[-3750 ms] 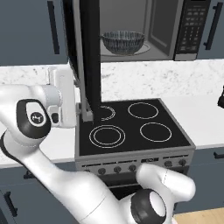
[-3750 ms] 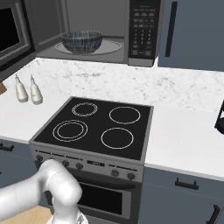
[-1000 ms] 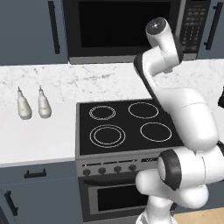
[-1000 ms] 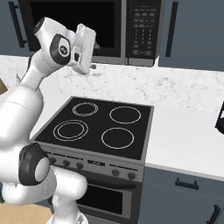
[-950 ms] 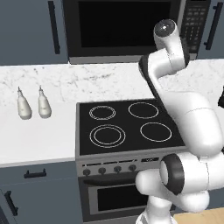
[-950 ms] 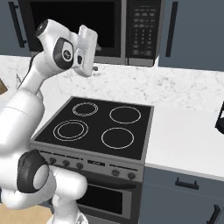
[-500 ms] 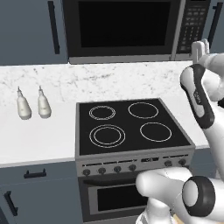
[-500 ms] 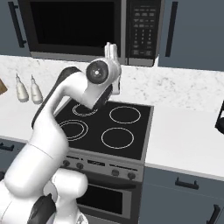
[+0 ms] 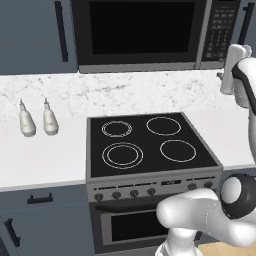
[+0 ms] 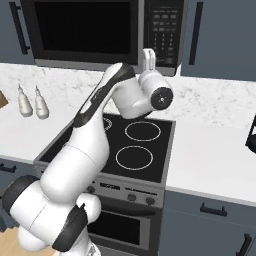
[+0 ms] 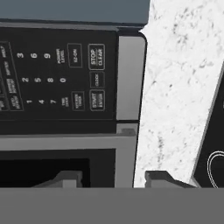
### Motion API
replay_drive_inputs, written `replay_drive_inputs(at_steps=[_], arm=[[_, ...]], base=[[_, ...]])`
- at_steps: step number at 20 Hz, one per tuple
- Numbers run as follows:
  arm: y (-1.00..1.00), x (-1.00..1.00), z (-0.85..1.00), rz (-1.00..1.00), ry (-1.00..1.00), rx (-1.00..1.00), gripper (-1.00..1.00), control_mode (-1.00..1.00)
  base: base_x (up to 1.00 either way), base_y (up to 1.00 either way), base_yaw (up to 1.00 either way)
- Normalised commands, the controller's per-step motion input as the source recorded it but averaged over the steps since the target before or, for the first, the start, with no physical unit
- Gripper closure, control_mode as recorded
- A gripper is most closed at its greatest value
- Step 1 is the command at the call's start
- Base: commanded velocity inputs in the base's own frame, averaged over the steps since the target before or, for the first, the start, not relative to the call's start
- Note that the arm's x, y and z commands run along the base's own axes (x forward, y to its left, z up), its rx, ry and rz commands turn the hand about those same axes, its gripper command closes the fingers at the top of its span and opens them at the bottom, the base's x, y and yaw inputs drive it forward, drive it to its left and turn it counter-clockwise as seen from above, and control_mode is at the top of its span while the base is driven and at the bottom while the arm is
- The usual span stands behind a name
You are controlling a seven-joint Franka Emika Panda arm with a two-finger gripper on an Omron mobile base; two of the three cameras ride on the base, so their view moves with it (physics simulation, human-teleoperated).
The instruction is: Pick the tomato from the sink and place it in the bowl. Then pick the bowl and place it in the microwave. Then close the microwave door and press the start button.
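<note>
A white robot arm [image 10: 95, 130] rises from the near foreground and bends up over a black stove [image 9: 150, 145] with four ring burners, set into a pale marbled counter [image 9: 45, 160]. Two small pale bottles [image 9: 36, 120] stand side by side on the counter to the left of the stove. The hand [image 10: 148, 56] points forward just below the keypad panel [image 10: 165, 27] of the microwave [image 9: 150, 32], which is built in above the counter at the back. Through the hand's own camera the two fingertips [image 11: 65, 178] show apart with nothing between them, but whether the hand is fully released cannot be told. The same view shows the number keys and the start button [image 11: 97, 100] ahead, rolled sideways. The microwave door [image 9: 140, 30] is shut, its black glass dark. Blue-grey cabinets [image 9: 35, 35] flank the microwave.
</note>
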Motion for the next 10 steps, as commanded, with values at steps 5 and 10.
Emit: replay_drive_inputs(at_steps=[5, 10], arm=[[-0.01, 0.42, 0.31, 0.04, -0.05, 0.08, 1.00, -1.00], [-0.01, 0.37, 0.21, 0.00, -0.10, 0.02, 1.00, -1.00]], base=[[0.00, 0.00, 0.00], [0.00, 0.00, 0.00]])
